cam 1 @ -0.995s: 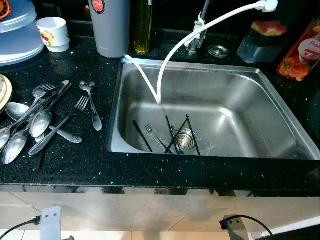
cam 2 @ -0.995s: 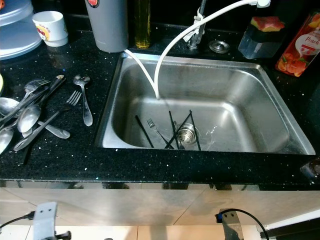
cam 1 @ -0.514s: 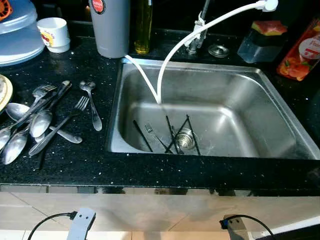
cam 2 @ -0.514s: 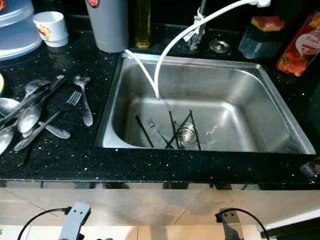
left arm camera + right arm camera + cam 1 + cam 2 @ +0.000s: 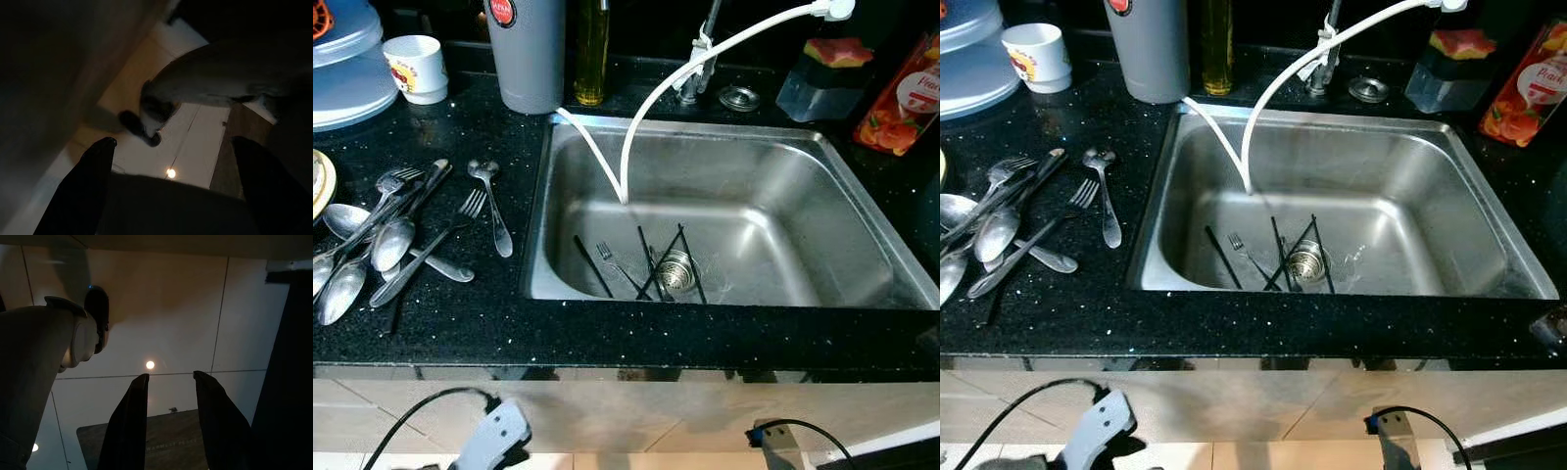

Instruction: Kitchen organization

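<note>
Left tool [image 5: 171, 147]: two long black fingers spread wide, nothing between them, hanging low over pale glossy floor tiles [image 5: 195, 147]; its silver wrist shows below the table edge in the head views. Right tool [image 5: 168, 382]: black fingers parted by a narrow gap, empty, also aimed at the tiled floor. Above, a black speckled stone table [image 5: 460, 323] with polished surface carries a rectangular brushed stainless-steel sink [image 5: 862, 245]. In the basin, around the round metal drain strainer [image 5: 675, 272], lie thin black chopsticks [image 5: 592, 266], some crossing, and one small steel fork [image 5: 612, 259]. A white flexible hose [image 5: 641, 117] arcs from the tap down into the basin. On the table left of the sink, a loose heap of shiny steel spoons and forks [image 5: 386, 240]. Behind: grey cylindrical plastic container [image 5: 529, 59], amber glass bottle [image 5: 591, 54], white printed mug [image 5: 416, 67], translucent domed lid [image 5: 347, 69], orange juice carton [image 5: 901, 98].
</note>
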Controlling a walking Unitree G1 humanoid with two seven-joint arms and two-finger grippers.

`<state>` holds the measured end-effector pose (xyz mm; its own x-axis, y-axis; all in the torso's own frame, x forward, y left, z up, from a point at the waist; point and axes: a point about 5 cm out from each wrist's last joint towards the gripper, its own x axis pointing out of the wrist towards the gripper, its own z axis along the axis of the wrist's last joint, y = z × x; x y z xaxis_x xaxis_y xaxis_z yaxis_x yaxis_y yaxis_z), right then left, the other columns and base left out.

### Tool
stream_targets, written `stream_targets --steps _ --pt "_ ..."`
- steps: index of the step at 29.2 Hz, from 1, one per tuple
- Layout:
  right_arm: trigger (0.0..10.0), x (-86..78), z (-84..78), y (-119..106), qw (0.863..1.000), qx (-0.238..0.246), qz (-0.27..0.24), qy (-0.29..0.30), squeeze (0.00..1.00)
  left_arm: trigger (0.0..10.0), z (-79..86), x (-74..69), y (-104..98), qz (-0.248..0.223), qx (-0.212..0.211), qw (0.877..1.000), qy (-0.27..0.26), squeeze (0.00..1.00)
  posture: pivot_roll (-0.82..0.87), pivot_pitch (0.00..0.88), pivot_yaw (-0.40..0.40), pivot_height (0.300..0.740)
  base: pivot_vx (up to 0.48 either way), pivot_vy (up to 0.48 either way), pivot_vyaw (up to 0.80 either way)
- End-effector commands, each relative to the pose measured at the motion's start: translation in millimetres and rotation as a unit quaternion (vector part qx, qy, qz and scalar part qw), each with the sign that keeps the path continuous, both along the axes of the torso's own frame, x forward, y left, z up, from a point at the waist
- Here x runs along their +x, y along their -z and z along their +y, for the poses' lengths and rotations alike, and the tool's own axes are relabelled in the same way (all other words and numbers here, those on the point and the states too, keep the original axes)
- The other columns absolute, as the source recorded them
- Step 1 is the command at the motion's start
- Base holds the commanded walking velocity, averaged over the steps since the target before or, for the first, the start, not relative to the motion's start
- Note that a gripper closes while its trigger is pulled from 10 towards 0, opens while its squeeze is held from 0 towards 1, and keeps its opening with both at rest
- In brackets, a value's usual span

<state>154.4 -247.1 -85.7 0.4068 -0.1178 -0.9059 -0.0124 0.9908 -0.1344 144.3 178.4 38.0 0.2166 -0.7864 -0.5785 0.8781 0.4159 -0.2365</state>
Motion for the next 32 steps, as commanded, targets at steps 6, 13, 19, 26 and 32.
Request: stream_targets --steps 6,13,19,26,32 --pt "10.0 -5.7 -4.3 1.0 1.000 -0.003 0.010 0.003 0.00 10.0 -4.6 -7.2 -22.9 -0.003 0.002 0.996 0.093 0.00 0.13 0.090 -0.079 0.740 0.000 0.000 0.00" --pt "10.0 -6.2 -5.0 1.0 1.000 -0.002 0.010 0.007 0.00 10.0 -4.9 -7.9 -36.6 -0.026 0.025 0.991 0.131 0.00 0.12 0.091 -0.075 0.740 0.000 0.000 0.00" --pt "10.0 -7.3 -3.8 1.8 1.000 0.001 0.011 0.009 0.00 10.0 -8.0 -6.0 -46.2 -0.054 0.025 0.987 0.150 0.00 0.12 0.095 -0.072 0.740 0.000 0.000 0.00" --pt "10.0 -7.3 -3.5 1.8 1.000 0.003 0.011 0.011 0.00 10.0 -13.9 -5.1 -54.4 -0.055 -0.003 0.982 0.179 0.00 0.12 0.096 -0.073 0.740 0.000 0.000 0.00" --pt "10.0 -6.7 -5.1 1.1 1.000 0.002 0.010 0.012 0.00 10.0 -14.9 0.0 -62.0 -0.088 -0.014 0.981 0.174 0.00 0.12 0.099 -0.074 0.740 0.000 0.000 0.00"
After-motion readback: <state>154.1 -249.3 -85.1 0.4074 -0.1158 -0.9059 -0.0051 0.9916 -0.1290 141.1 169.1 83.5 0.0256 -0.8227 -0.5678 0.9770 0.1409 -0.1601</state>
